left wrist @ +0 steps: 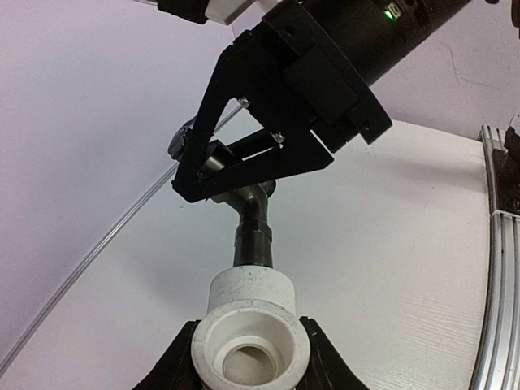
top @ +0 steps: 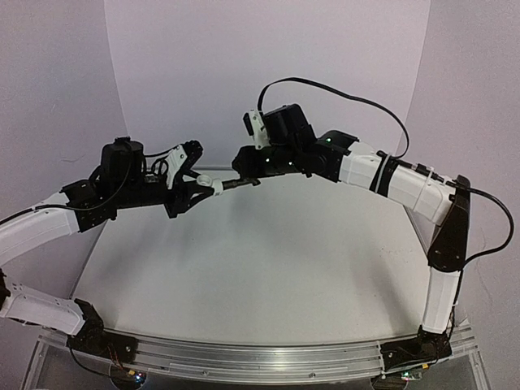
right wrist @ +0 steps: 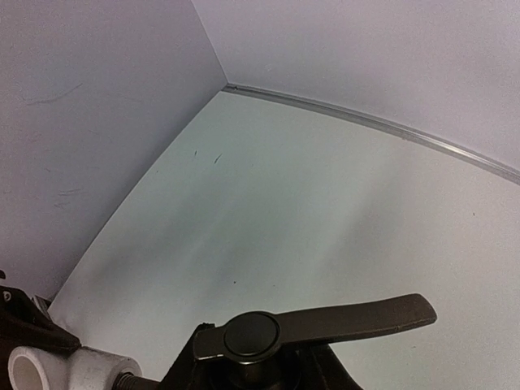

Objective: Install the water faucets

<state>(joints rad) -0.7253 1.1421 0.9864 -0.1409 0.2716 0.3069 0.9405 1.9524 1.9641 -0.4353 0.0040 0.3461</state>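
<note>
Room: lavender walls point(top: 65, 73), white table point(top: 268, 260). Both arms raised above it. Left gripper point(top: 201, 190) clamped on white fitting point(left wrist: 250, 313); right gripper point(left wrist: 219, 158) closed around black tap point(left wrist: 252, 223), stem entering fitting's far end.

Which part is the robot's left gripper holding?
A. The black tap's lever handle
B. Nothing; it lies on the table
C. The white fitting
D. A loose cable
C: the left wrist view shows the white fitting clamped in the left gripper, while the right gripper holds the black tap.
</note>
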